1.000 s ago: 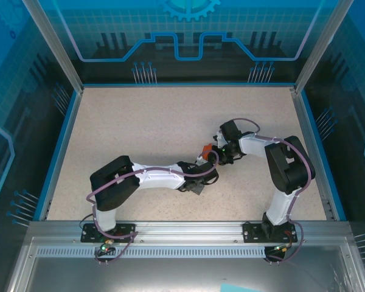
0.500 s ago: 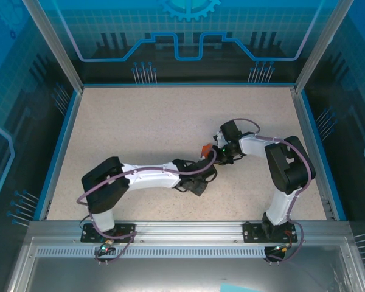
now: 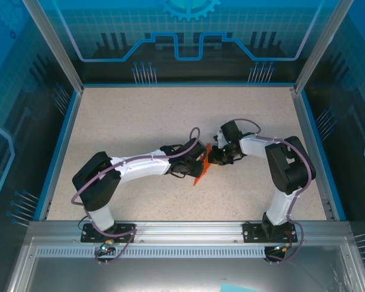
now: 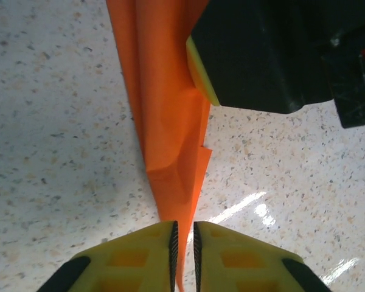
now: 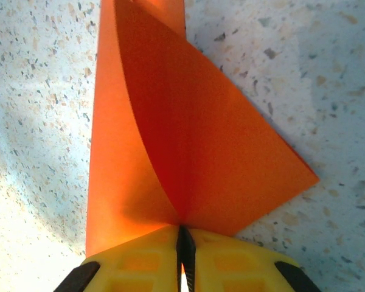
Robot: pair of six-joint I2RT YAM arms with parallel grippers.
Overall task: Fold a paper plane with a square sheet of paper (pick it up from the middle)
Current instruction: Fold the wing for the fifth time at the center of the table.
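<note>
Taking hold from two sides: left pincer [image 3: 198, 162] and right pincer [image 3: 212, 157] meet over the middle of the speckled beige tabletop [image 3: 140, 121], with the bright orange, narrow folded paper plane [image 3: 200, 172] between them.

Left wrist view: the left pincer [image 4: 183, 234] has its yellow pads nearly together. A thin orange edge runs down between them, so it is closing on the plane's narrow end. The paper [image 4: 167, 121] stretches straight ahead of the pads. Ahead and to the right, the right pincer's black body and one yellow pad sit against the paper's right side.

Right wrist view: the right pincer [image 5: 184, 236] has its pads together with the central crease caught between them. Two flaps [image 5: 188, 158] fan out ahead of the pads, a narrow strip to the left and a wide triangle to the right.

Cannot tell whether the plane touches the tabletop.
</note>
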